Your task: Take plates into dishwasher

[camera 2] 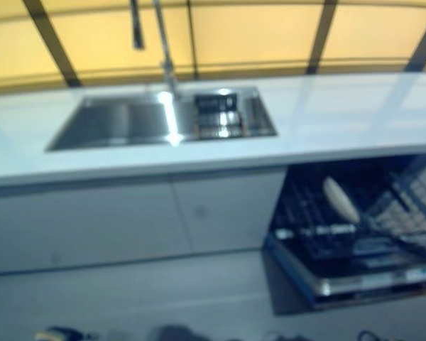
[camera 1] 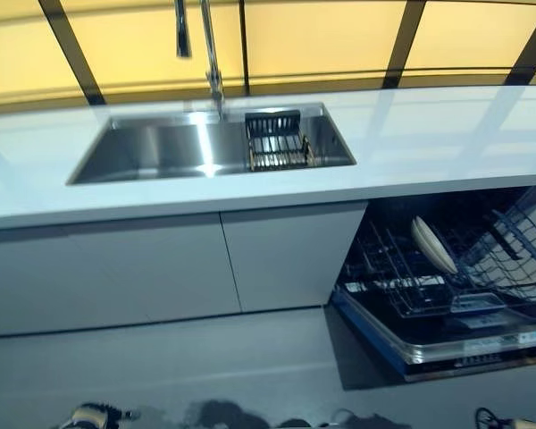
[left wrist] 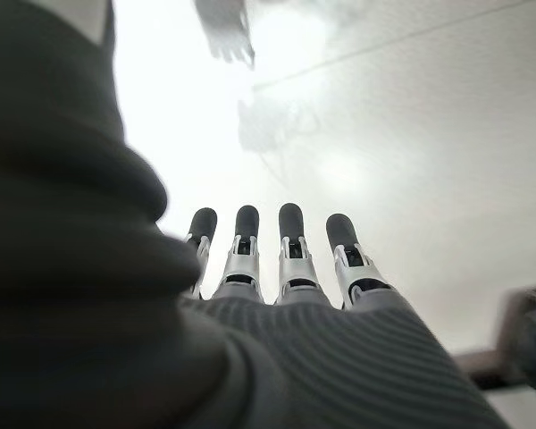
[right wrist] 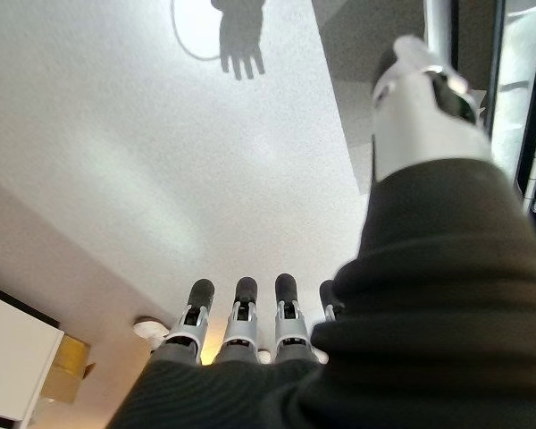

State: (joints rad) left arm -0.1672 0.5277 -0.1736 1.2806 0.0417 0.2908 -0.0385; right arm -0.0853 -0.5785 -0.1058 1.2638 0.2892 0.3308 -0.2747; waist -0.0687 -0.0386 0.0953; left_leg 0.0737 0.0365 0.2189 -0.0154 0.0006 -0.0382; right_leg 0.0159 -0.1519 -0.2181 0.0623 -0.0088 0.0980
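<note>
One pale plate stands on edge in the lower rack of the open dishwasher under the counter at the right; it also shows in the right eye view. The dishwasher door lies folded down towards me. My left hand hangs low over the pale floor with straight fingers and holds nothing. My right hand also hangs low, fingers straight, empty, with the dishwasher's edge beside it. Both hands are far below the counter and apart from the plate.
A white counter runs across the view with a steel sink, a tall faucet and a dark wire basket in the sink's right side. Grey cabinet doors stand left of the dishwasher.
</note>
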